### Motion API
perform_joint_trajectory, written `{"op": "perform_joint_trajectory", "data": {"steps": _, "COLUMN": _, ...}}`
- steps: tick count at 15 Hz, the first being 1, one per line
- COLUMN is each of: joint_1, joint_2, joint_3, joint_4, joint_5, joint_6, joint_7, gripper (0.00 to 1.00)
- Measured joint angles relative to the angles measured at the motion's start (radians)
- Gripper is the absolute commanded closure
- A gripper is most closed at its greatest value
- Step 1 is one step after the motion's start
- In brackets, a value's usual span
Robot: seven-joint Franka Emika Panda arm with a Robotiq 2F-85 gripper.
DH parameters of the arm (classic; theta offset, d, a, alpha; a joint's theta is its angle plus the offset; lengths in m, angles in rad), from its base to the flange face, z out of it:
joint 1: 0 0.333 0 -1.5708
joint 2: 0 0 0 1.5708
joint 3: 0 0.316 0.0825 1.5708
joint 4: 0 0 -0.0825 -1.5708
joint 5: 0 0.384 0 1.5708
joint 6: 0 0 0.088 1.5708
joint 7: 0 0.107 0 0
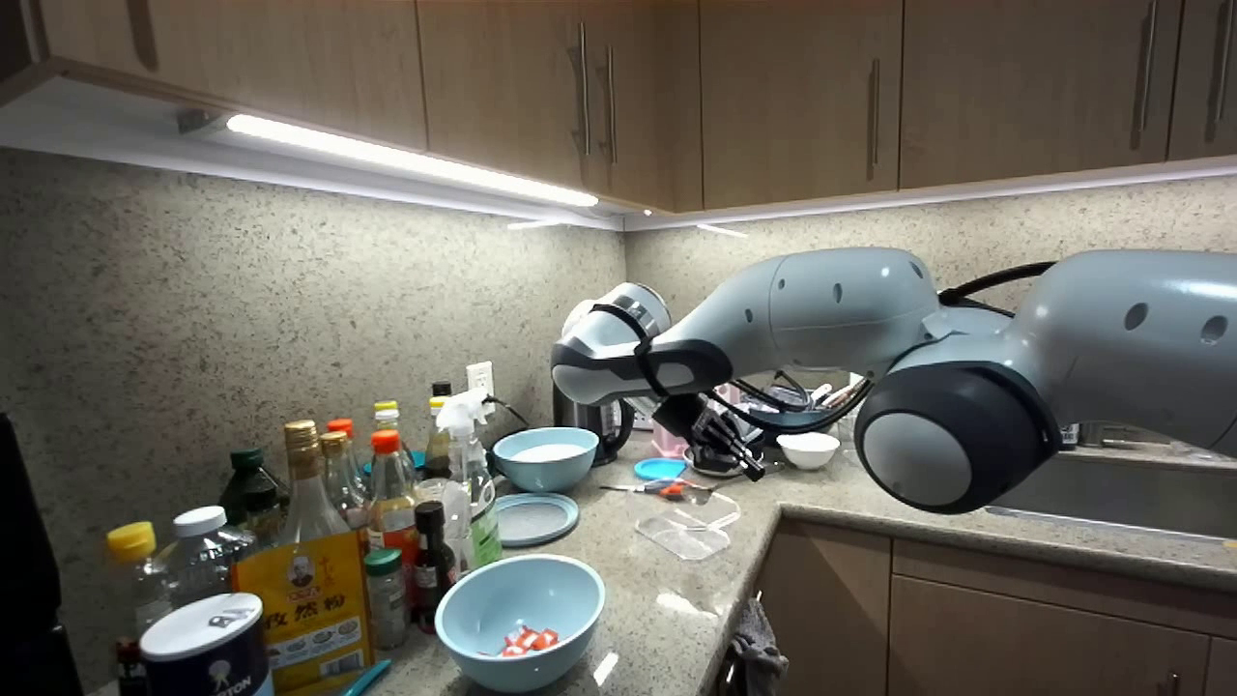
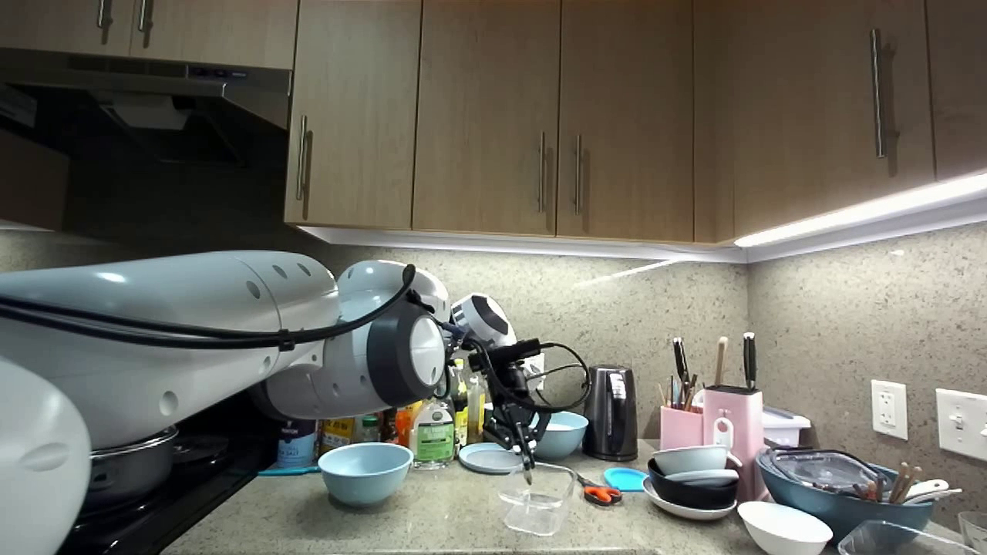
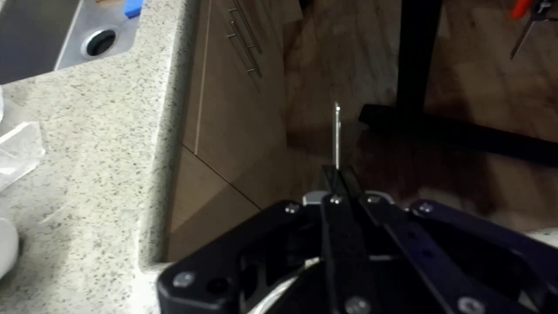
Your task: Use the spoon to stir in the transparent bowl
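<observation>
Speckled stone walls [image 1: 290, 290] meet in a kitchen corner, with wooden cabinets [image 1: 792, 106] and a light strip [image 1: 416, 159] above the surface [image 1: 633, 590]. At the far left in an exterior view stand a dark-blue canister [image 1: 208, 667], a yellow packet [image 1: 307, 590] and a cluster of bottles [image 1: 391, 503], ending in a white-headed spray bottle [image 1: 466, 454]. Just beside them is a light-blue bowl [image 1: 556, 590] with red-and-white pieces [image 1: 529, 639] in the bottom; behind it a flat plate [image 1: 532, 520] lies near another light-blue bowl [image 1: 546, 474], something white inside. Next come a dark kettle [image 2: 609, 420], a bright-blue disc [image 1: 660, 469] and scissors [image 1: 672, 490] with orange handles. On the surface in front of the scissors sits the transparent bowl [image 1: 684, 539]. Close by, at the end of the arm [image 1: 831, 309] extending from the right, the jaws are closed on the spoon [image 3: 337, 135], a slim metal strip seen edge-on in the wrist view; whether it dips inside the transparent bowl's rim I cannot tell. Farther right are a white bowl [image 1: 810, 449] and the sink [image 1: 1140, 498].
</observation>
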Motion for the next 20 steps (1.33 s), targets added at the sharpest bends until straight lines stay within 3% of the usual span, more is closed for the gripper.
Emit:
{"op": "perform_joint_trajectory", "data": {"steps": 8, "joint_1": -0.005, "joint_2": -0.002, "joint_3": 0.083, "joint_4": 0.001, "joint_5": 0.093, "joint_6": -0.058, "joint_7": 0.019, "gripper": 0.99}}
{"op": "perform_joint_trajectory", "data": {"steps": 20, "joint_1": -0.018, "joint_2": 0.021, "joint_3": 0.082, "joint_4": -0.02, "joint_5": 0.089, "joint_6": 0.198, "joint_7": 0.036, "gripper": 0.99}}
